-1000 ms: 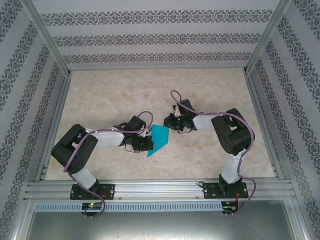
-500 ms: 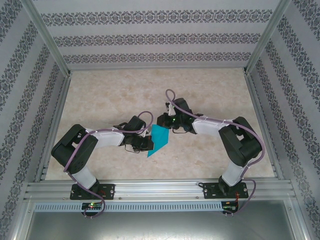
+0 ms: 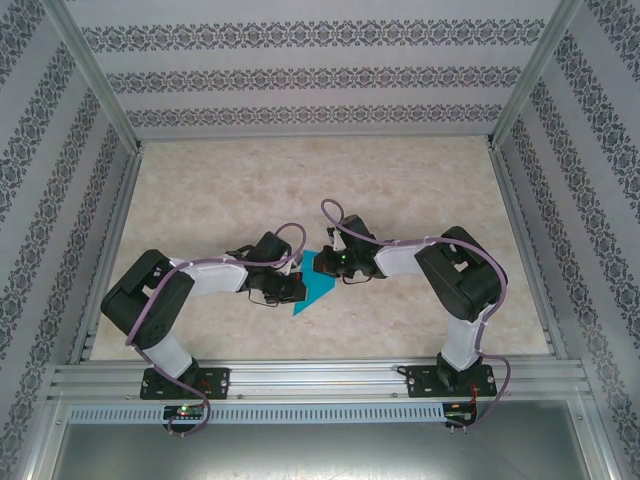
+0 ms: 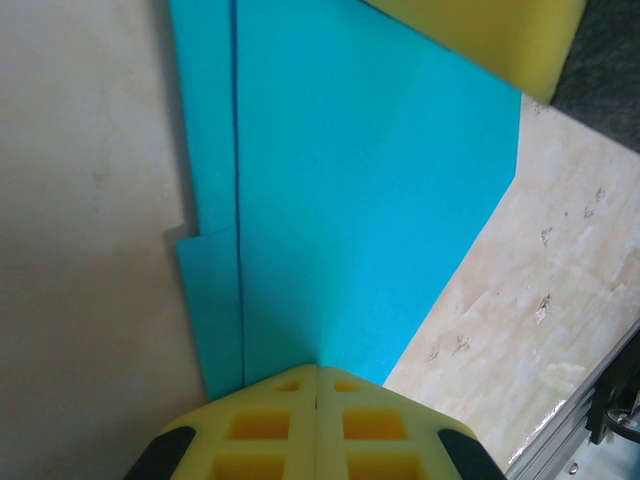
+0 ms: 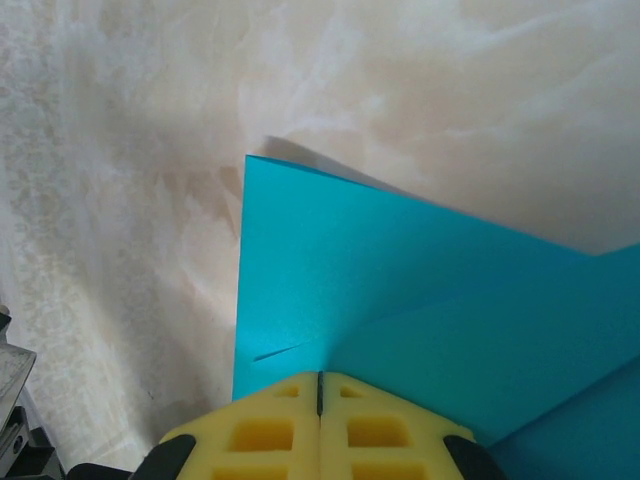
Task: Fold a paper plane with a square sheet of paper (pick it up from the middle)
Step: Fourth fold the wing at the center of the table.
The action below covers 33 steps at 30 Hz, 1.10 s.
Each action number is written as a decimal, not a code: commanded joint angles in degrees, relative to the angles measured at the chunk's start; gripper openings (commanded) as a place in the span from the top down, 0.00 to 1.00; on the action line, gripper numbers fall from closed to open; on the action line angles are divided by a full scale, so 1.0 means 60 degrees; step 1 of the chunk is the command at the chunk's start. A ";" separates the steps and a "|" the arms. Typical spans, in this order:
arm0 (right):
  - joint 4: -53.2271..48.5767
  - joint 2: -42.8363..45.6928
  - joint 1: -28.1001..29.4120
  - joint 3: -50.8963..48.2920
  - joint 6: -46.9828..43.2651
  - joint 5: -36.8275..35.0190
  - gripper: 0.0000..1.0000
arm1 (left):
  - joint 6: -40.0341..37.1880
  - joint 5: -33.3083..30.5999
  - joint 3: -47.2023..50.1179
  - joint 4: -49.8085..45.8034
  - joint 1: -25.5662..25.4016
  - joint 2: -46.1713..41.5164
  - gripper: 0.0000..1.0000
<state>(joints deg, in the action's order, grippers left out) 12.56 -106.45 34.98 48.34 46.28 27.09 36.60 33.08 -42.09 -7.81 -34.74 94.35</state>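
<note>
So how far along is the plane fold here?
Early folds look done: the sheet of paper shows overlapping layers and a crease. In hand: left gripper and right gripper are both shut on it. To do: it is no slim dart yet; more folds remain.

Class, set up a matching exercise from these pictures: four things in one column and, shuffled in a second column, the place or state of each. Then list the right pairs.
Column A
1. thin teal-blue folded paper sheet
2. left end effector with yellow pads
3. right end effector with yellow pads
4. silver aluminium rail

Column B
a. shut on the paper, reaching in from the left of the top view
b. runs along the near edge of the beige marbled table
c. pinched from two sides at once
d. shut on the paper, reaching in from the right of the top view

Pairs: 1-c, 2-a, 3-d, 4-b
</note>
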 commanded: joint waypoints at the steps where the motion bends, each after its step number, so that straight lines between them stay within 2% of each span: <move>1: -0.0515 -0.0442 -0.0152 -0.0363 -0.0159 -0.0631 0.96 | -0.0240 -0.0288 0.0240 -0.1930 0.0079 -0.0398 0.97; 8: -0.0465 -0.0361 -0.0063 -0.0329 -0.0100 -0.0608 0.96 | 0.0065 0.0015 -0.1006 -0.2224 0.0096 -0.1057 0.95; 23: -0.0243 -0.0480 0.0021 -0.0435 0.0071 -0.0633 0.95 | 0.0557 0.0637 -0.1675 -0.0024 0.0103 0.1250 0.93; 33: -0.0167 -0.0539 0.0062 -0.0457 0.0123 -0.0620 0.95 | 0.0656 -0.0264 -0.1482 0.0150 0.0106 0.1077 0.93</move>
<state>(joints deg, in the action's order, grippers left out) 15.33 -106.67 35.03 47.51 46.74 26.98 39.72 33.91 -50.98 -8.84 -34.74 101.51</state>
